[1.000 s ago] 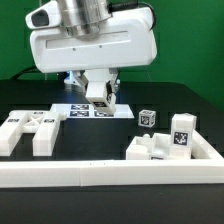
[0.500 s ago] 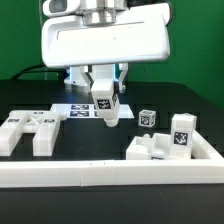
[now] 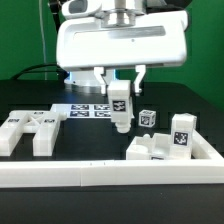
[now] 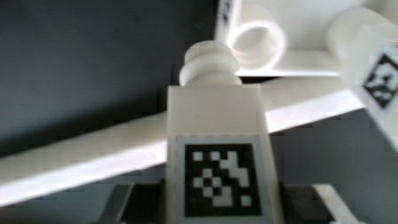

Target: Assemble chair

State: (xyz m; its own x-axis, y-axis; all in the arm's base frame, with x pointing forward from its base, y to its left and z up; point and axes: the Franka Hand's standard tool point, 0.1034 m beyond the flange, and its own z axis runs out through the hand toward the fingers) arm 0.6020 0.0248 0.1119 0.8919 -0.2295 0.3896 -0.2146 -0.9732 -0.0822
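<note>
my gripper (image 3: 120,88) is clenched on a tagged white leg (image 3: 121,112); the leg hangs upright, long axis straight down from my jaws; the joined chair parts (image 3: 160,146) lie lower, toward the exterior view's right; i judge the next move must carry the leg that way.

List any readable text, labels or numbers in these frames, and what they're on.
No words, brands or numbers readable anywhere.
Only black-and-white square tags, patterns not text: on the white bar in the gripper, the small cube, the block at the exterior view's right, the marker board.
</note>
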